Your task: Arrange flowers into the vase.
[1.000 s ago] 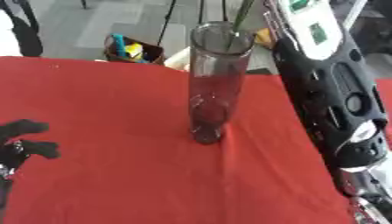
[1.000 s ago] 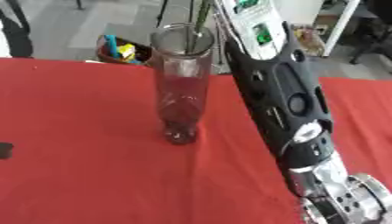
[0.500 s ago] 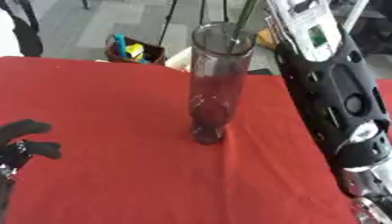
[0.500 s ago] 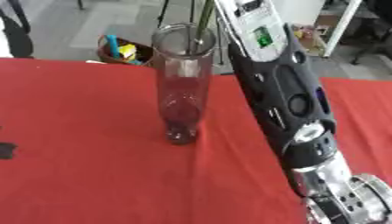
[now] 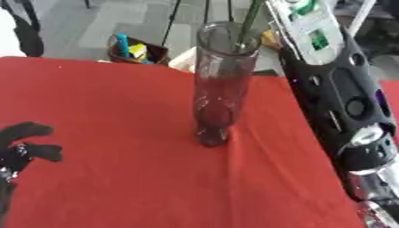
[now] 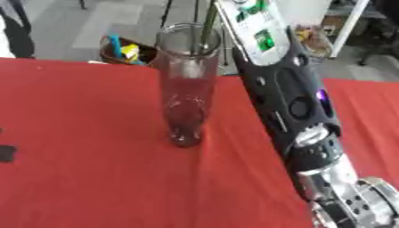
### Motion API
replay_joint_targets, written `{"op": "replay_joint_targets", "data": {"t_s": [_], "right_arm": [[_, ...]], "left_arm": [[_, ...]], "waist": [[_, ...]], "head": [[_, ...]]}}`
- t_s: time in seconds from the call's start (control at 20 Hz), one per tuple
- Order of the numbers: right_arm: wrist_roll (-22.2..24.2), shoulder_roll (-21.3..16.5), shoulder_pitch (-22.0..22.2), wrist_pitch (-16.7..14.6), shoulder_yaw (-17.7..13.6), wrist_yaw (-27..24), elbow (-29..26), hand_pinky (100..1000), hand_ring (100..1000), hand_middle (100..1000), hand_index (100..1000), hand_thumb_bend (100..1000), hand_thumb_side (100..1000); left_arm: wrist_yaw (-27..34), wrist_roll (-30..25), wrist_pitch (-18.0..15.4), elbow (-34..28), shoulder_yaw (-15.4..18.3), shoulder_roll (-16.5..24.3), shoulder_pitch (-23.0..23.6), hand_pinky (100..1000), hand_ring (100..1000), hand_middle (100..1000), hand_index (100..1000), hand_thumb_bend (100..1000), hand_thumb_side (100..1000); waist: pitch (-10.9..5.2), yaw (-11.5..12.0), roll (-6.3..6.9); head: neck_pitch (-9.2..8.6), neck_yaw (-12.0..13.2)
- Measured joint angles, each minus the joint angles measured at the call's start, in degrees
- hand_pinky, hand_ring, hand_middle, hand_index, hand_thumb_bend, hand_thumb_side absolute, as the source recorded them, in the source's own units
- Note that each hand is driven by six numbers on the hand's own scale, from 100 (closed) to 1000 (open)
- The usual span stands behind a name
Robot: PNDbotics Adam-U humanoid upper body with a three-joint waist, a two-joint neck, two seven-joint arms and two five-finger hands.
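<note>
Now, line by line, with the vase as landmark:

Right hand: out of view; only the right arm (image 6: 292, 95) shows, rising beside the vase and up past its mouth, so whether its fingers are shut on anything cannot be told.

Left hand (image 5: 23, 144): low and well left of the vase, at the view's edge, held above the cloth with dark fingers relaxed and holding nothing.

Stem (image 5: 251, 20): a green stalk comes down from above the vase at a slant and its lower end sits inside the mouth, near the rim on the arm's side. The bloom is cut off by the top edge.

Vase (image 5: 220, 84): tall clear glass, upright on the red cloth (image 5: 117, 111), narrow foot, dark tint in its lower half.

Step in hand: by my reading, lowering the stem into the vase.

How to do it well: feed the stalk straight down along the vase's axis, not sideways against the rim; a tall glass on a small foot would likely tip under a side push. Let go only once the stalk leans on the rim.

Risk: the forearm passes just beside the vase and could knock it.
</note>
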Motion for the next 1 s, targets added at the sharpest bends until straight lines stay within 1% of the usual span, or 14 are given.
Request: {"op": "replay_joint_targets", "data": {"t_s": [0.05, 0.2, 0.6, 0.75, 1.0], "right_arm": [[-0.02, 0.0, 0.0, 0.01, 0.0, 0.0, 0.17, 299, 486, 100, 122, 100, 938], [-0.01, 0.0, 0.0, 0.09, 0.0, 0.0, 0.61, 301, 493, 100, 147, 100, 938], [0.63, 0.0, 0.0, 0.61, 0.23, 0.08, 1.37, 311, 513, 100, 174, 100, 945], [1.43, -0.04, 0.0, 0.87, 0.35, 0.49, 1.6, 325, 530, 100, 197, 100, 952], [2.85, -0.47, 0.0, 1.46, 0.37, 2.09, 1.73, 326, 531, 100, 198, 100, 952]], "left_arm": [[0.0, -0.03, 0.01, 0.0, 0.0, 0.0, 0.0, 740, 589, 736, 852, 101, 1000], [0.0, -0.08, 0.04, 0.0, 0.0, 0.0, -0.08, 740, 589, 736, 852, 101, 1000], [-0.01, -0.2, 0.08, 0.0, -0.01, 0.0, -0.26, 741, 589, 737, 852, 102, 1000], [-0.02, -0.21, 0.07, 0.0, -0.01, 0.0, -0.27, 741, 590, 738, 851, 102, 1000], [-0.04, -0.21, 0.07, 0.0, -0.01, 0.0, -0.27, 741, 590, 738, 851, 102, 1000]], "waist": [[0.05, 0.01, 0.0], [0.09, 0.09, -0.1], [0.18, 0.26, -0.34], [0.18, 0.25, -0.34], [0.18, 0.12, -0.34]], "head": [[0.0, 0.0], [-0.01, 0.0], [-0.02, 0.0], [-0.02, 0.02], [-0.01, 0.14]]}}
